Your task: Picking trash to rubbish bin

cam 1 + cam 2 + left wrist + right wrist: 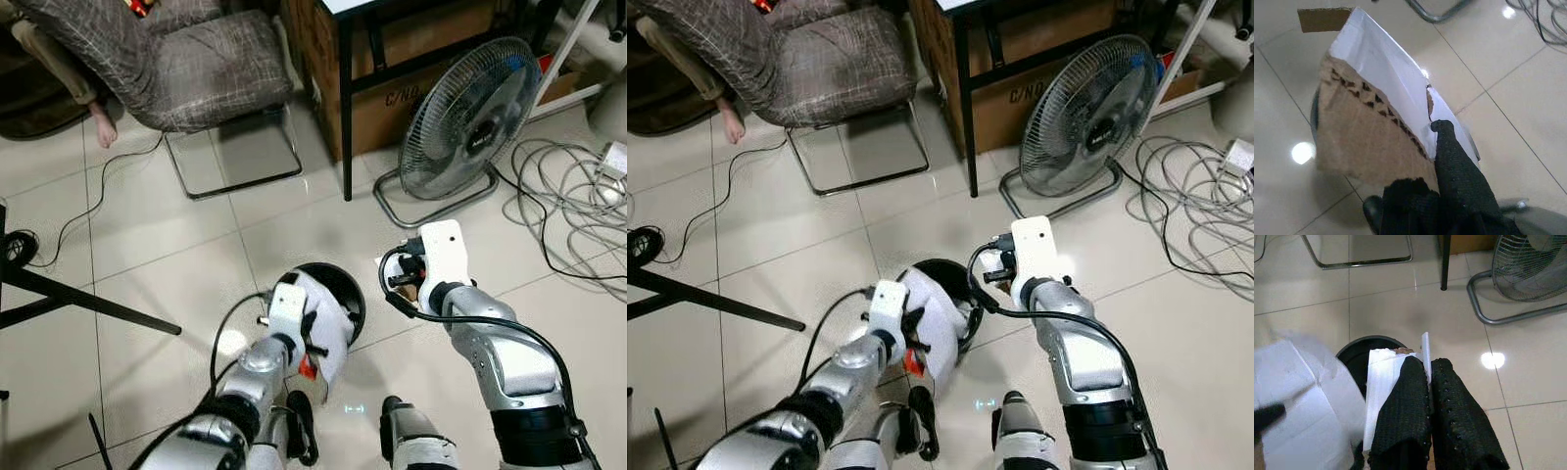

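Note:
A round black rubbish bin point(343, 286) stands on the tiled floor just before me. My left gripper point(1422, 156) is shut on a torn piece of cardboard point(1376, 112), white on one face and brown corrugated on the other, and holds it over the bin's near side point(328, 328). My right gripper point(1427, 363) is shut on a thin white sheet of trash point(1388, 377), held upright beside the bin's right rim point(1359, 357). The cardboard hides much of the bin's opening.
A grey checked chair point(196, 69) stands at the back left, with a person's bare foot point(103, 122) beside it. A black table leg point(346, 108), a floor fan point(470, 117) and loose cables point(578, 196) lie to the right. A black stand leg point(78, 299) crosses the left.

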